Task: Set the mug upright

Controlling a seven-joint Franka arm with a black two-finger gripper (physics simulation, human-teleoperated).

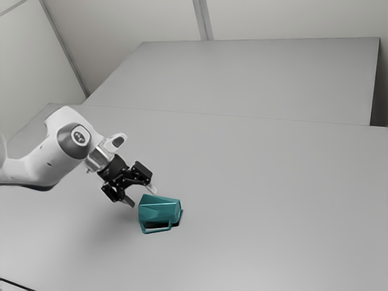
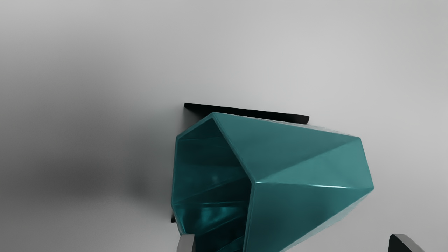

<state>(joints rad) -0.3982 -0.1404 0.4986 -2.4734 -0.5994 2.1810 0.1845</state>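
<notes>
An arm (image 1: 45, 159) slants in from the exterior view's left, its hand (image 1: 142, 196) tilted downward and spread wide near a teal mug (image 1: 160, 210) lying sideways on the worktop (image 1: 254, 200), partly cut off in the wrist view.

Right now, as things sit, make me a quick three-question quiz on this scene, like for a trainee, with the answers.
1. Fill in the blank: the mug on the table is ____ in colour.
2. The gripper is: a) shut on the handle; b) open; c) shut on the rim.
3. True or false: the mug is standing upright.

Key: 1. teal; 2. b; 3. false
</notes>
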